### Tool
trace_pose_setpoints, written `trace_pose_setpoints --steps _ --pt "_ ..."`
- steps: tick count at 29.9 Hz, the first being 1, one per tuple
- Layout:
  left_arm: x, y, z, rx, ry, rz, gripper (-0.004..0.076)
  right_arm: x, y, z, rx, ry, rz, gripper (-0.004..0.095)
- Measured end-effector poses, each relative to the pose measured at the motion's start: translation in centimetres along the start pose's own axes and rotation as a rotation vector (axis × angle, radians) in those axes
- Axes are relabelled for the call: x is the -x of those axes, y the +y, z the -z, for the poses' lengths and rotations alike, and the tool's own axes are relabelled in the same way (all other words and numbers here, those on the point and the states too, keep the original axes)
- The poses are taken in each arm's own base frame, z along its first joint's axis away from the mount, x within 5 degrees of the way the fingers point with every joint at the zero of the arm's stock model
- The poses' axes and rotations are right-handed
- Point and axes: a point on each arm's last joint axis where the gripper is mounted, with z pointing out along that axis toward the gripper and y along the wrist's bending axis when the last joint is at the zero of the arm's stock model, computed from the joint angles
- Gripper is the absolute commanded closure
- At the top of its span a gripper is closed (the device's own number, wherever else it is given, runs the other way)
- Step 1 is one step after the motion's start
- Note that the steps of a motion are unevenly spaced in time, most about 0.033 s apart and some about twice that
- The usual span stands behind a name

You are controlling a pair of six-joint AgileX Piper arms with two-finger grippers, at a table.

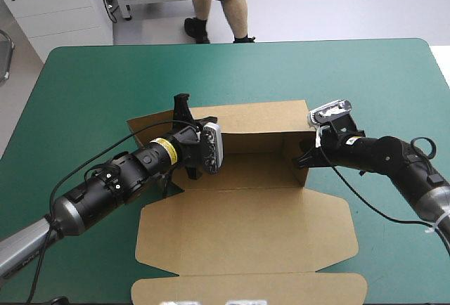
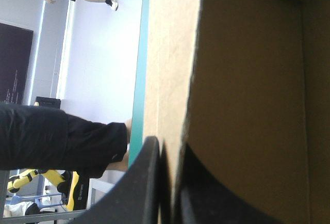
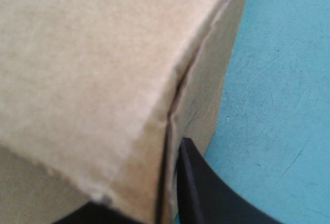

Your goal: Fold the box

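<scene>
On my screen the box looks like plain brown board, matt and papery, with a faint fibrous grain. Close to the right gripper its cut edge is rough and slightly frayed. The tabletop has a teal-green cover, matt and smooth, though I see fine pale scratches on it beside the right gripper. That gripper's fingers look like smooth black plastic with a soft sheen. The left gripper has the same finish, with a dull highlight along one finger. The left arm has a glossy black casing and a grey, metal-looking section nearer its base.
</scene>
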Motion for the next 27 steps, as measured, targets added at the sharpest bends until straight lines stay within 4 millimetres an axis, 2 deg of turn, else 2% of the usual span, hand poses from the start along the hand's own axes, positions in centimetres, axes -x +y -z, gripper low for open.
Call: trace_pose_setpoints --steps 6,8,14,17,19,21,22,24,27 --pt "1.8 -0.9 0.3 -0.079 -0.005 0.053 0.0176 0.2 -0.5 0.0 -0.049 -0.020 -0.046 0.0906" --pt "2.9 -1.0 0.4 -0.110 -0.010 0.093 0.0136 0.2 -0.7 0.0 -0.077 -0.029 -0.063 0.0906" --pt "5.6 0.4 1.6 -0.165 0.010 0.141 0.0143 0.5 -1.7 0.2 -0.190 -0.067 -0.142 0.0906" --pt "6.8 1.0 2.4 -0.178 -0.002 0.155 0.0190 0.7 -2.1 0.3 -0.231 -0.078 -0.159 0.0906" --pt "7.8 1.4 3.1 -0.179 -0.020 0.157 0.0278 0.8 -2.3 0.4 -0.246 -0.080 -0.159 0.0908" --pt "8.6 1.9 3.8 -0.175 -0.044 0.156 0.0428 0.8 -2.3 0.4 -0.251 -0.083 -0.159 0.0908" --pt "8.9 2.1 4.2 -0.176 -0.049 0.159 0.0548 0.9 -2.3 0.4 -0.252 -0.083 -0.159 0.0908" --pt "9.5 2.5 4.7 -0.182 -0.053 0.156 0.0723 0.9 -2.3 0.4 -0.254 -0.081 -0.161 0.0908" --pt "9.8 3.0 5.2 -0.190 -0.040 0.156 0.0706 0.9 -2.3 0.4 -0.254 -0.080 -0.162 0.0908"
